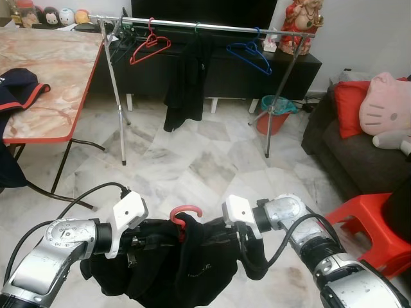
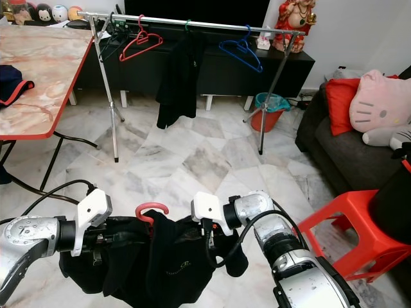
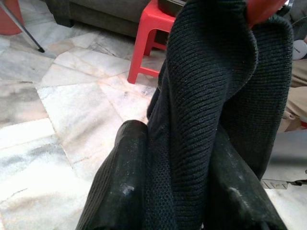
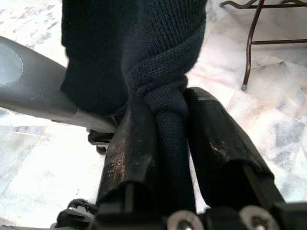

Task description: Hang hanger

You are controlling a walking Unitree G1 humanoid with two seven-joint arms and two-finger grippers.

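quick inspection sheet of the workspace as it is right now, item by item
surface: marble tile floor; marble-top table on the robot's left.
job's things: black garment on a red hanger, held low between both grippers; clothes rail ahead.
clutter: red hanger, blue hanger and a dark garment on the rail; dark clothing on the table.
grippers: left gripper shut on the black garment; right gripper shut on a bunched fold of it.
cables: black cables looping off both arms.
surroundings: red stool, sofa with cushions, orange bin.
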